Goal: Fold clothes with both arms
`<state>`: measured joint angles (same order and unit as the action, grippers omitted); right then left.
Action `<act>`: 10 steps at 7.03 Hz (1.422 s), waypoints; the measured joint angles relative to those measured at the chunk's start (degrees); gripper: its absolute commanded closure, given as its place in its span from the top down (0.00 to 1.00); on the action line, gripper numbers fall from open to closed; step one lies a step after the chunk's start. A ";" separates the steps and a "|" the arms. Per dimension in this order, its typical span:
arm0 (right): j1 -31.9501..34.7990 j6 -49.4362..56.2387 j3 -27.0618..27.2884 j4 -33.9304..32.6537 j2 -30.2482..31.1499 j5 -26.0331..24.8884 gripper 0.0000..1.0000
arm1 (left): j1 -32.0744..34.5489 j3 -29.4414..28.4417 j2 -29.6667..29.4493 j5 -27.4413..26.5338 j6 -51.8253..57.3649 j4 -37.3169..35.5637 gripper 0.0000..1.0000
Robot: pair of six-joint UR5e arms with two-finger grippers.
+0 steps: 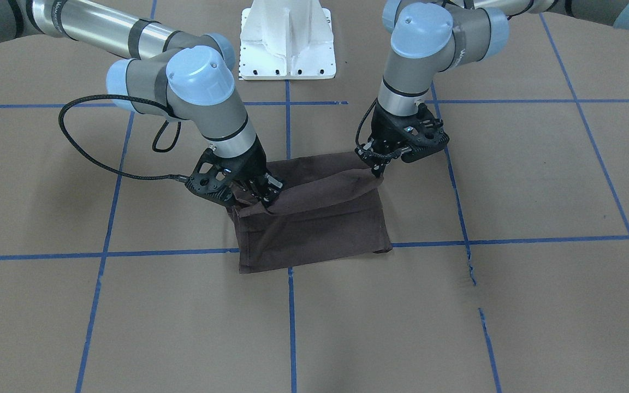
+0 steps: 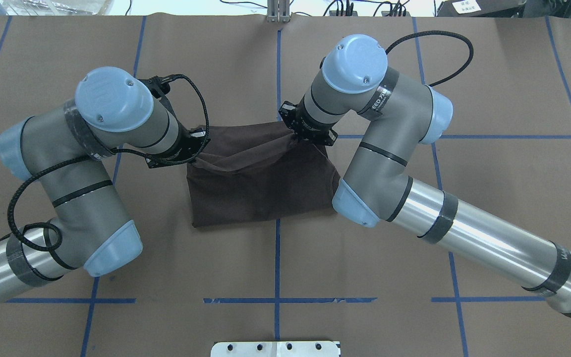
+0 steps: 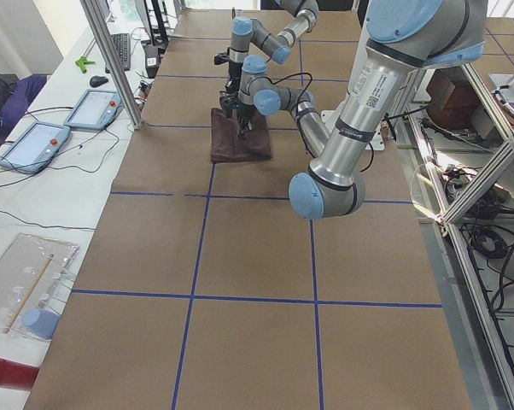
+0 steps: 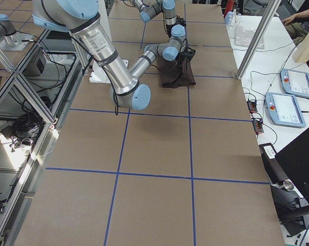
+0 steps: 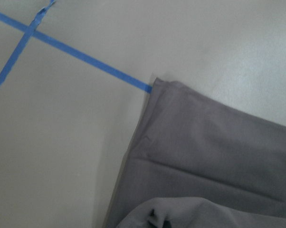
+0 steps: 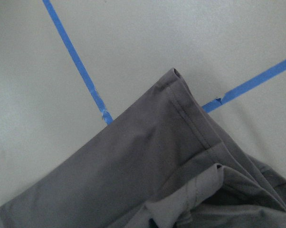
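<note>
The clothes are one dark brown T-shirt (image 1: 314, 229) (image 2: 260, 193), folded into a rough rectangle at the table's middle. Its upper layer's far edge is lifted off the lower layers and sags between the two grippers. My left gripper (image 1: 378, 169) (image 2: 200, 148) is shut on one end of that raised edge. My right gripper (image 1: 265, 201) (image 2: 296, 139) is shut on the other end. The left wrist view shows a flat folded corner of the shirt (image 5: 214, 156) beside blue tape. The right wrist view shows a hemmed corner (image 6: 133, 175) with bunched cloth below it. The side views show the shirt (image 3: 240, 145) (image 4: 177, 77) small and far off.
The white pedestal base (image 1: 287, 43) (image 2: 275, 348) stands on the robot's side of the shirt. Blue tape lines (image 1: 156, 254) grid the brown table cover. Tablets (image 3: 35, 141) (image 4: 285, 110) and aluminium posts (image 3: 112, 60) stand along the operators' edge, where a person's arm (image 4: 298, 18) shows.
</note>
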<state>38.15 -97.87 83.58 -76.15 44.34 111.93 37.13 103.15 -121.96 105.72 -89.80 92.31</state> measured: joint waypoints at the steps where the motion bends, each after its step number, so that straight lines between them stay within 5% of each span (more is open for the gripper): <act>1: 1.02 0.27 -6.31 0.72 -3.64 0.24 0.90 | 1.21 -3.36 -1.14 -0.08 1.69 1.79 0.99; 2: 2.38 0.60 -13.95 3.23 -7.03 0.29 1.00 | 2.99 -9.37 -2.75 -0.30 3.59 6.11 1.00; 4: 6.52 3.84 -23.64 8.45 -9.88 0.41 1.00 | 8.91 -25.81 -8.11 -1.56 9.71 16.64 1.00; 6: 10.41 11.54 -28.10 9.31 -10.40 1.99 1.00 | 14.17 -32.31 -10.22 -1.70 16.83 19.25 1.00; 8: 15.55 21.65 -26.10 7.83 -7.37 6.16 1.00 | 15.92 -31.06 -9.31 -0.16 22.39 19.25 1.00; 10: 23.50 41.65 -12.41 -2.75 3.97 12.03 1.00 | 19.93 -22.51 -1.60 5.38 34.51 19.14 1.00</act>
<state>61.65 -56.22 71.17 -78.90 48.31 123.96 57.06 80.64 -123.56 111.10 -55.29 111.45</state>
